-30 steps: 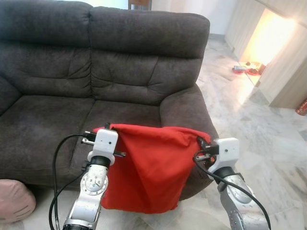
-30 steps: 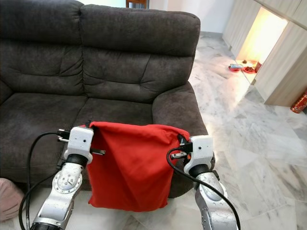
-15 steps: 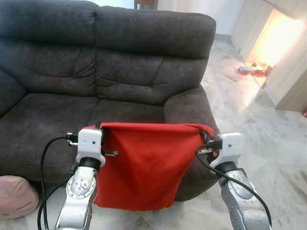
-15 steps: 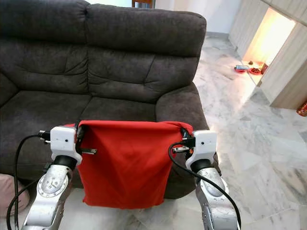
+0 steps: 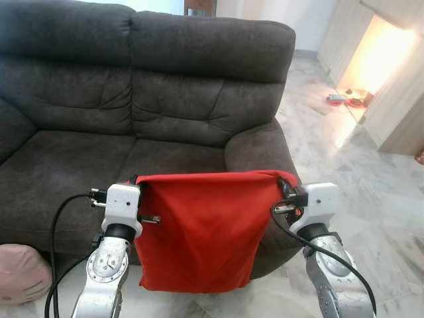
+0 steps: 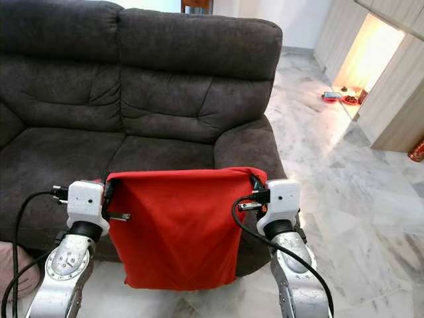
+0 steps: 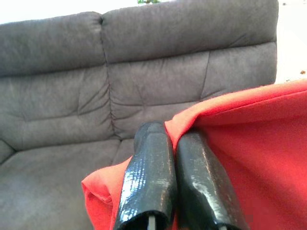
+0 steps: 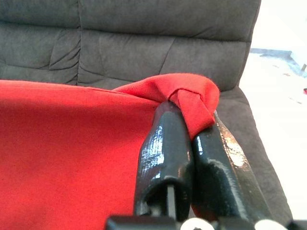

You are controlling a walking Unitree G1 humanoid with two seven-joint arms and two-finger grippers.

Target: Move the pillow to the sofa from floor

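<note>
Holding red cloth off floor, in front of dark grey sofa, approx. level w/ front edge of seat cushion. Hanging flat betw. both arms, lower edge clear of marble floor.

Left gripper pinching top left corner, fingers pressed together w/ cloth caught between. Right gripper clamping top right corner, red fabric bunched over fingertips.

Handling, judged: looking light & very soft — draping like a limp cover, prob. thin, though thickness hard to tell from front. No stiffness, so sagging at centre if corners brought closer. Not fragile. Cloth possibly slipping from pinch if jerked.

Hold points: top two corners working well; keeping top edge taut for carrying over seat.

Pink cushion lying on floor to robot's left, near sofa base.
</note>
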